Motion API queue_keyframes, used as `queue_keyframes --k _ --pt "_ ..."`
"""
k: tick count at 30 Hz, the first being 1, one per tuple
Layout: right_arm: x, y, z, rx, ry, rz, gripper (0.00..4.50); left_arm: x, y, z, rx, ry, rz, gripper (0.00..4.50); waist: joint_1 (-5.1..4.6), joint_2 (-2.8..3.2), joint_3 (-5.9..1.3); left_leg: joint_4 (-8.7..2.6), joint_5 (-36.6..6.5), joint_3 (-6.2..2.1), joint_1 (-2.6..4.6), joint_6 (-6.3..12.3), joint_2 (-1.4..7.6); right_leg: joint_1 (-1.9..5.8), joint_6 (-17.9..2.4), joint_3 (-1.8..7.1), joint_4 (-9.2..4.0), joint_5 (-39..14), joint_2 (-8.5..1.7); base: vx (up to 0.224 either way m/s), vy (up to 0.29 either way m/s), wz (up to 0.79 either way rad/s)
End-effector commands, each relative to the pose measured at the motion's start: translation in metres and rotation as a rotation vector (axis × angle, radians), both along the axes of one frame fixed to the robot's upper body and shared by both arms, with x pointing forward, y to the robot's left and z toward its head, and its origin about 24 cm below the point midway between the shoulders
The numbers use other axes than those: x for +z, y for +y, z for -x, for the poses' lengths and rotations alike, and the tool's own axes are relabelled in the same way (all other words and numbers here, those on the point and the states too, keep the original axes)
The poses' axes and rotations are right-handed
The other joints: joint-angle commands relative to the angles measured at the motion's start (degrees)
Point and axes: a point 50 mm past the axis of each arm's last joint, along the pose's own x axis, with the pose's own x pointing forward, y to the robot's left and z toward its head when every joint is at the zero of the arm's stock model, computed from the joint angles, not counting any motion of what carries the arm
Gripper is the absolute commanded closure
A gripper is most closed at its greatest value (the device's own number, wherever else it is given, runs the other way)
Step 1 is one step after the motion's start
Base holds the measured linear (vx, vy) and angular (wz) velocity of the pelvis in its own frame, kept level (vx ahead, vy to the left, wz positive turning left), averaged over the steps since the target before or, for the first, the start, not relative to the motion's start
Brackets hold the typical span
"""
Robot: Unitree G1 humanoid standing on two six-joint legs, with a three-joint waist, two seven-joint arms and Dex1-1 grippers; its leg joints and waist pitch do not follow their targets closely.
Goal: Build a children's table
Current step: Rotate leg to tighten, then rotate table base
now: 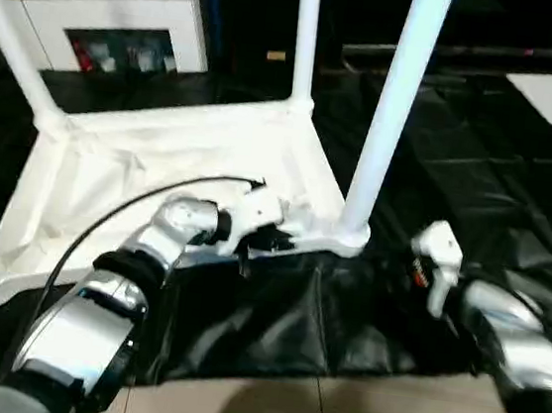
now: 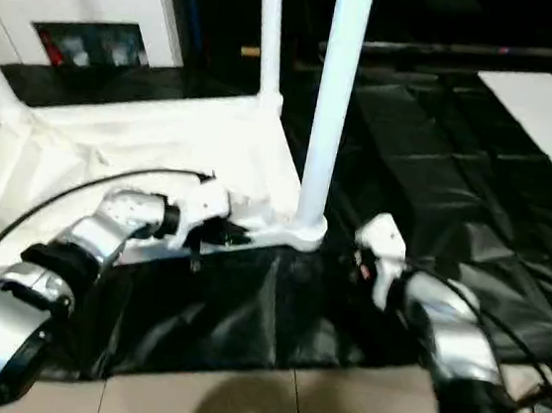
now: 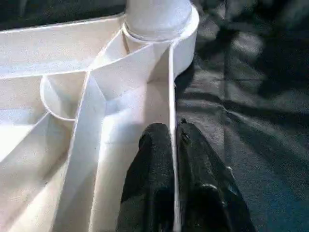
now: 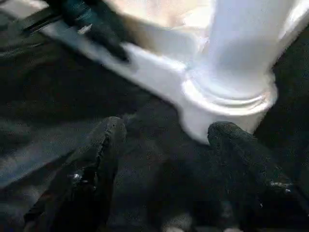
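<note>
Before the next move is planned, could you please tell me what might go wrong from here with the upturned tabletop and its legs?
1. The left claw pinches only the thin rim of the tabletop; a pull may slip off or flex the rim.
2. The right claw stands open beside the near leg, not holding it; if that leg is not fully seated in its socket, a nudge could tilt it.
3. The black sheet underneath is creased, so the tabletop could slide.

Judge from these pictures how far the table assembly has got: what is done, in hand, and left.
Done: four legs stand in the upturned tabletop, including the near leg. In hand: the left gripper pinches the tabletop's rim; the right gripper hangs open beside that leg's socket. Left: turning it upright.
</note>
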Motion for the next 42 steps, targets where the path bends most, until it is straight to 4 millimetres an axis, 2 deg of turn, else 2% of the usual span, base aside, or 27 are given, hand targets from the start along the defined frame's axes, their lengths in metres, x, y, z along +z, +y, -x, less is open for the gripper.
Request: queue_keyframes --k 1,3,5,7,8,9,10,12,13,14,15,16,18,20,21,22,24,25,29,32,33,34,35,36,38,40,42 --pt "0.004 0.01 0.0 0.05 -0.009 -0.008 1.35 0.01 0.015 0.0 0.025 0.018 0.091 3.81 1.42 -1.1 -5.18 -2.46 -3.1 0.01 -0.13 12.83 0.59 4.1 -17.4 0.64 -1.14 4.7 -0.42 0.086 -0.011 -0.09" --pt "0.006 0.015 -0.004 0.045 -0.021 -0.023 1.35 0.013 0.021 0.002 0.035 0.028 0.124 3.61 2.5 -0.79 -5.3 -2.14 -1.2 0.48 0.56 14.19 0.71 3.72 -18.5 0.76 -0.9 6.2 -0.21 0.038 -0.005 -0.03" --pt "0.007 0.018 -0.006 0.045 -0.026 -0.032 1.35 0.014 0.024 0.003 0.04 0.034 0.136 3.45 3.33 -0.74 -5.14 -2.19 -2.3 0.71 0.73 13.82 0.74 3.46 -18.4 0.89 -1.08 3.6 -0.14 0.0 0.0 0.0" --pt "0.011 0.034 -0.012 0.061 -0.033 -0.068 1.35 0.016 0.041 0.01 0.079 0.075 0.159 3.38 4.68 -1.14 -4.59 -2.82 -7.1 0.98 0.73 10.73 1.06 3.32 -17.7 1.29 -1.26 -4.1 -0.22 0.0 0.0 0.0" --pt "0.012 0.042 -0.014 0.068 -0.038 -0.082 1.35 0.016 0.049 0.014 0.098 0.097 0.164 3.28 4.96 -0.87 -4.26 -3.41 -10.6 0.97 0.95 8.37 1.35 3.19 -16.9 1.47 -1.39 -9.0 -0.26 0.0 0.0 0.0" --pt "0.013 0.046 -0.016 0.074 -0.04 -0.092 1.35 0.016 0.054 0.016 0.111 0.107 0.165 3.16 4.96 -0.78 -4.04 -3.59 -12.4 1.12 1.03 7.3 1.2 2.9 -16.1 1.54 -1.83 -11.7 0.03 0.0 0.0 0.0" --pt "0.014 0.048 -0.016 0.076 -0.041 -0.098 1.35 0.016 0.056 0.017 0.118 0.111 0.165 3.08 5.5 -1.37 -4.02 -3.74 -15.5 1.31 1.89 4.96 1.4 2.26 -15.2 1.86 -2.43 -14.9 0.13 0.0 0.0 0.0" --pt "0.016 0.055 -0.023 0.065 -0.05 -0.109 1.35 0.016 0.07 0.027 0.142 0.142 0.172 3.03 6.35 -0.89 -4.01 -4.14 -17.3 1.21 2.32 1.71 1.71 1.96 -14.6 2.36 -1.95 -15.7 0.02 0.0 0.0 0.0" --pt "0.016 0.055 -0.023 0.065 -0.05 -0.109 1.35 0.016 0.07 0.027 0.142 0.142 0.172 2.95 6.28 -0.97 -3.75 -4.3 -17.4 1.27 1.82 1.6 1.45 2.09 -13.9 2.33 -2.07 -16.3 0.25 0.0 0.0 0.0" --pt "0.017 0.059 -0.026 0.055 -0.054 -0.116 1.35 0.016 0.077 0.034 0.162 0.163 0.177 2.85 6.7 -1.37 -3.78 -4.36 -19.1 1.3 2.15 0.58 1.47 1.87 -12.8 2.53 -1.96 -18.6 0.15 0.0 0.0 0.0" --pt "0.016 0.06 -0.033 0.0 -0.059 -0.101 1.35 0.013 0.088 0.042 0.182 0.182 0.162 2.77 6.68 -2.38 -3.49 -4.45 -20.0 1.48 2.16 0.48 1.4 1.51 -12.1 2.73 -2.44 -20.5 0.29 0.0 0.0 0.0" --pt "0.015 0.061 -0.039 -0.045 -0.062 -0.087 1.35 0.012 0.095 0.048 0.201 0.196 0.146 2.71 6.57 -1.86 -3.29 -4.61 -21.5 1.38 2.27 -0.84 1.31 1.26 -11.5 3.01 -2.42 -23.5 0.11 0.0 0.0 0.0" --pt "0.011 0.056 -0.056 -0.195 -0.076 -0.032 1.35 0.006 0.115 0.064 0.257 0.215 0.092 2.61 6.14 -2.1 -3.34 -4.84 -22.7 1.15 2.26 -2.59 1.18 1.09 -10.1 3.02 -2.45 -24.2 0.27 0.0 0.0 0.0" --pt "0.011 0.054 -0.062 -0.259 -0.081 -0.017 1.35 0.004 0.121 0.07 0.278 0.222 0.08 2.42 5.83 -1.74 -3.21 -4.94 -24.7 1.19 2.56 -3.51 1.07 0.68 -10.3 3.15 -2.4 -23.9 0.51 0.0 0.0 0.0" --pt "0.011 0.051 -0.067 -0.314 -0.086 -0.008 1.35 0.002 0.127 0.076 0.297 0.229 0.068 2.42 5.77 -1.73 -3.25 -5.01 -25.3 1.17 2.6 -3.73 1.07 0.8 -10.1 3.16 -2.46 -23.9 0.5 0.0 0.0 0.0" --pt "0.012 0.049 -0.071 -0.371 -0.082 -0.006 1.35 0.0 0.133 0.082 0.315 0.229 0.052 2.27 6.03 -1.78 -3.33 -4.92 -26.1 1.36 3.27 -3.83 1.03 0.35 -10.1 3.27 -2.76 -23.2 0.81 0.0 0.0 0.0" --pt "0.013 0.046 -0.076 -0.421 -0.089 0.003 1.35 -0.001 0.14 0.089 0.334 0.222 0.046 2.1 6.22 -1.95 -3.47 -4.83 -25.4 1.42 3.06 -3.35 0.92 0.59 -10.5 3.49 -2.46 -21.0 0.89 0.0 0.0 0.0" --pt "0.014 0.044 -0.08 -0.474 -0.093 0.013 1.35 -0.002 0.147 0.097 0.352 0.213 0.036 2.02 6.06 -2.14 -3.53 -4.85 -23.9 1.28 2.51 -3.1 0.91 0.96 -11.0 3.63 -2.04 -19.0 0.75 0.0 0.0 0.0" --pt "0.018 0.038 -0.09 -0.605 -0.097 0.025 1.35 -0.003 0.169 0.116 0.426 0.17 0.028 1.77 6.25 -2.21 -3.58 -4.61 -22.9 1.73 2.89 -1.98 0.76 0.48 -11.3 4.04 -2.17 -18.0 1.13 0.0 0.0 0.0" --pt "0.019 0.033 -0.096 -0.704 -0.107 0.031 1.35 -0.001 0.183 0.129 0.491 0.155 0.043 1.55 6.61 -2.48 -3.57 -4.62 -22.8 1.77 2.91 -1.99 0.81 0.41 -11.3 4.14 -2.08 -17.9 1.24 0.0 0.0 0.0" --pt "0.019 0.033 -0.096 -0.707 -0.108 0.031 1.35 0.0 0.184 0.13 0.492 0.155 0.044 1.49 6.7 -2.37 -3.64 -4.68 -22.3 1.66 2.61 -2.01 0.81 0.77 -11.3 4.1 -1.89 -17.5 1.17 0.0 0.0 0.0" --pt "0.02 0.03 -0.097 -0.753 -0.114 0.031 1.35 0.002 0.193 0.142 0.515 0.157 0.052 1.38 6.83 -2.45 -3.68 -4.57 -22.2 1.75 2.77 -2.04 0.88 0.55 -11.3 4.15 -1.84 -17.3 1.1 0.0 0.0 0.0" --pt "0.02 0.03 -0.097 -0.753 -0.114 0.031 1.35 0.002 0.194 0.142 0.515 0.157 0.052 1.28 6.65 -2.92 -3.66 -4.58 -21.9 1.68 2.37 -1.83 0.88 0.78 -11.4 4.17 -1.71 -17.1 1.04 0.0 0.0 0.0" --pt "0.021 0.031 -0.098 -0.757 -0.12 0.022 1.35 0.004 0.199 0.149 0.52 0.157 0.052 1.28 6.91 -2.83 -3.59 -4.58 -22.2 1.77 2.58 -1.59 0.94 0.57 -10.9 4.22 -1.8 -17.9 1.13 0.0 0.0 0.0" --pt "0.019 0.037 -0.096 -0.695 -0.116 0.002 1.35 0.011 0.211 0.161 0.55 0.136 0.056 1.12 7.15 -3.52 -3.55 -4.71 -21.7 1.74 2.26 -1.3 1.06 0.84 -10.6 4.11 -1.68 -18.0 1.23 0.0 0.0 0.0" --pt "0.016 0.041 -0.093 -0.636 -0.105 -0.009 1.35 0.017 0.22 0.164 0.589 0.1 0.079 0.89 7.39 -3.08 -3.47 -4.82 -22.1 1.75 2.46 -1.5 1.19 0.71 -10.6 4.12 -1.69 -17.7 1.44 0.0 0.0 0.0" --pt "0.008 0.041 -0.086 -0.585 -0.086 -0.004 1.35 0.031 0.232 0.162 0.662 0.022 0.153 0.76 7.98 -3.29 -3.28 -4.86 -23.4 1.94 2.65 -2.49 1.22 0.59 -10.6 4.19 -1.68 -17.7 1.63 0.0 0.0 0.0"
